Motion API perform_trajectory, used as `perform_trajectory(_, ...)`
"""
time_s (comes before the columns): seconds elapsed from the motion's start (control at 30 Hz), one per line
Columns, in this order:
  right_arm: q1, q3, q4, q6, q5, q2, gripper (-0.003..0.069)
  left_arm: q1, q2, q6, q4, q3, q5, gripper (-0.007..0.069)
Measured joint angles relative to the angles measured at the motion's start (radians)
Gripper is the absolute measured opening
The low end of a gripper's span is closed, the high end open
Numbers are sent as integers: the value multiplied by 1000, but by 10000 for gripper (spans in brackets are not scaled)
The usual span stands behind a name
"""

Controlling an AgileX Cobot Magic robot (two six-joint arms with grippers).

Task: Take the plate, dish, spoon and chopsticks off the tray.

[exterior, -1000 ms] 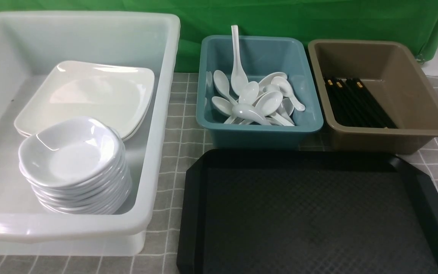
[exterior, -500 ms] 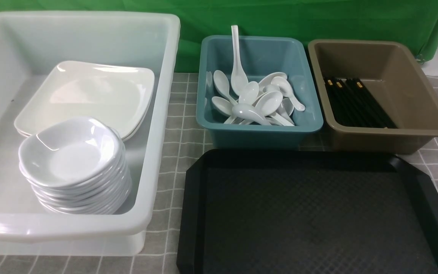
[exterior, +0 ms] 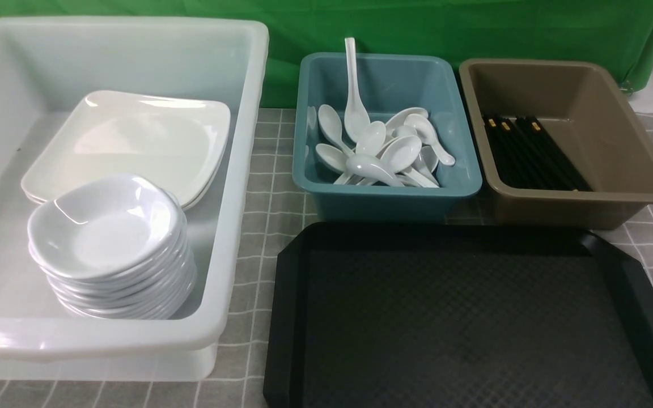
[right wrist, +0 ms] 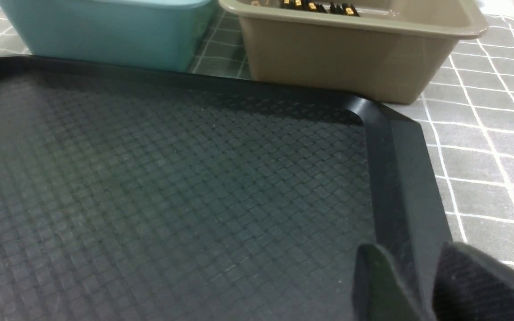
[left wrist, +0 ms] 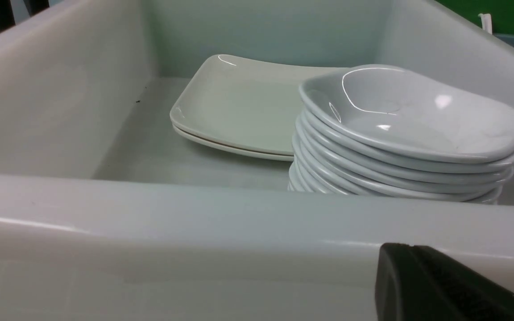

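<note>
The white tub [exterior: 230, 238] on the left is the biggest thing here. Two plates lie stacked at its far end, the top plate [exterior: 134, 141] glossy and stiff, probably slippery; I'd take it by the raised rim at an edge, not the flat. Near them stands a pile of small dishes, the top dish [exterior: 105, 226] likewise hard and slick, likely light, best pinched at its rim.

The tray [exterior: 292, 317], black and textured, sits near and right, and its floor looks bare in every view, so the clearing seems done.

The brown tub [exterior: 581, 207], far right, holds the chopsticks [exterior: 530, 153] lying flat along its left side: thin, rigid, prone to roll, best gripped mid-length as a pair.

The teal tub [exterior: 389, 195], between the white and brown ones, holds a heap of spoons; one spoon [exterior: 353, 96] leans upright against the far wall. Smooth and hard, easiest held by the handle.

The right gripper [right wrist: 422, 285] hangs over the tray's right rim with its jaws parted and nothing between them. The left gripper [left wrist: 440, 285] sits just outside the white tub's near wall, closed and empty.
</note>
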Motion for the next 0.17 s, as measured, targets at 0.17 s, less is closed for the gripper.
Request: perform_trajectory(0.17, 0, 0, 0, 0, 0, 0, 235, 0, 0, 0, 0, 0, 0, 7)
